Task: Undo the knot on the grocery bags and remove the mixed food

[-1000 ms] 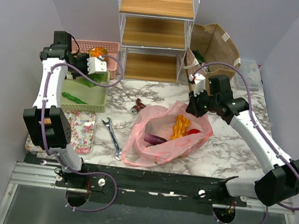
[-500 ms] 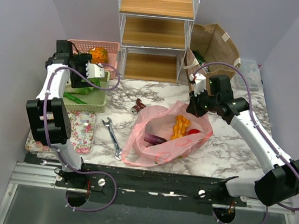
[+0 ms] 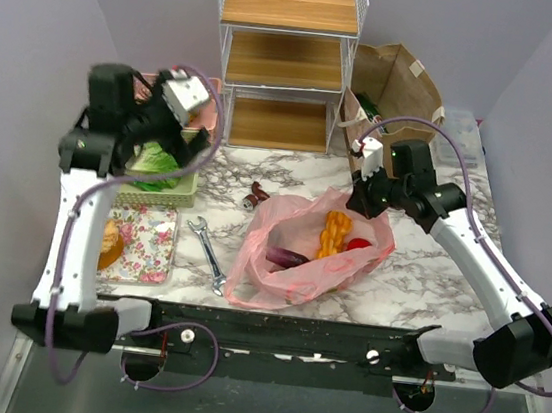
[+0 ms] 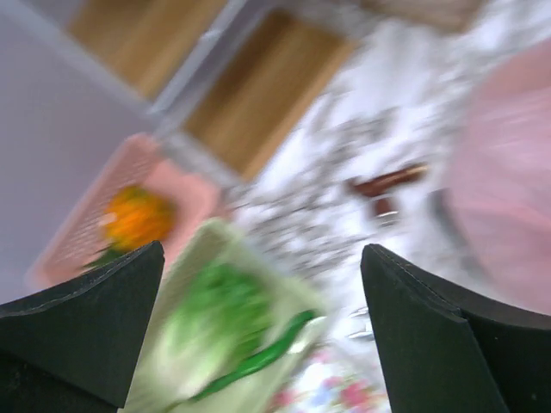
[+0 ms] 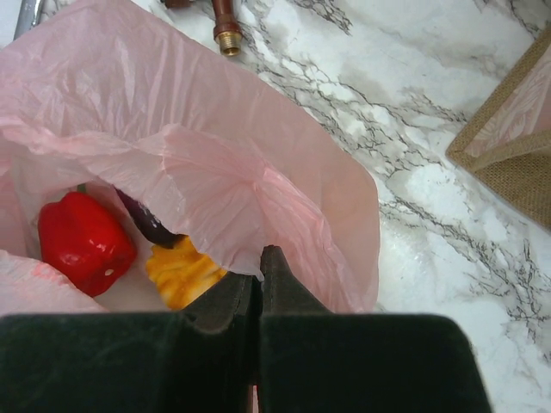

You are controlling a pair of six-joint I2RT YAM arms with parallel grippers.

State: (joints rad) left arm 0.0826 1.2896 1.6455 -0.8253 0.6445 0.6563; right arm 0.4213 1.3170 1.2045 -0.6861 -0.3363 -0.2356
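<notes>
The pink grocery bag [image 3: 293,269] lies open in the middle of the table; its knot is out of view. Inside it are orange pieces [image 3: 333,232], a red round vegetable [image 5: 82,241] and a purple eggplant [image 3: 285,258]. My right gripper [image 5: 261,258] is shut on the bag's far rim and pinches a fold of the film. The brown paper bag [image 3: 397,80] stands at the back right. My left gripper [image 4: 263,251] hangs raised above the baskets, wide open with nothing between its fingers. Lettuce [image 3: 155,164] lies in the green basket [image 3: 182,195]. The left wrist view is blurred.
A pink basket [image 4: 86,241] at the back left holds an orange fruit [image 4: 138,215]. A tan bun [image 3: 110,244] sits on the floral tray [image 3: 151,242]. A wrench [image 3: 208,254] and a small brown fitting [image 3: 254,199] lie left of the bag. A wire shelf [image 3: 284,56] stands at the back.
My left gripper opened over the green basket, leaving the lettuce there, and the arm has swung up and back. The right arm has barely moved.
</notes>
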